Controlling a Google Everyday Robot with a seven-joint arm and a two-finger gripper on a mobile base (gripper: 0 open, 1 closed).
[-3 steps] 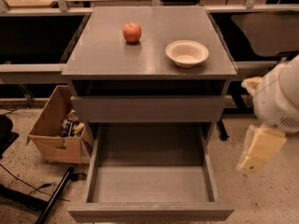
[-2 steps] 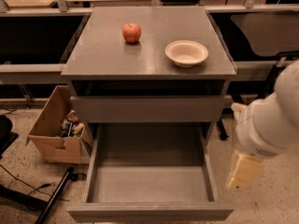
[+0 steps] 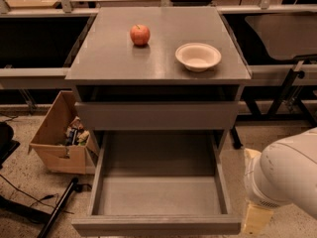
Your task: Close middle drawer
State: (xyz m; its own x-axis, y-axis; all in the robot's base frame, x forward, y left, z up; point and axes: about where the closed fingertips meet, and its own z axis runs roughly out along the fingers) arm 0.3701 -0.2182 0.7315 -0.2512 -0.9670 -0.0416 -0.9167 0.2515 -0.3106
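Note:
The middle drawer (image 3: 157,224) is pulled far out of the grey cabinet (image 3: 94,68), and its inside looks empty. Its flat front sits near the bottom of the view. Above it is the taller-fronted grey drawer (image 3: 157,115), almost shut. The lowest front is hidden beneath the open drawer. My white arm (image 3: 290,175) comes in from the lower right. My cream-coloured gripper (image 3: 256,218) hangs below it, just right of the open drawer's front right corner, with no visible gap between them.
A red apple (image 3: 140,34) and a white bowl (image 3: 198,56) sit on the cabinet top. An open cardboard box (image 3: 57,142) of items stands on the floor at the left. Dark cables and a bar (image 3: 57,209) lie lower left. Table legs (image 3: 287,90) stand at the right.
My arm and gripper have moved down and to the left, closer to the open drawer's front right corner. The drawer has not moved.

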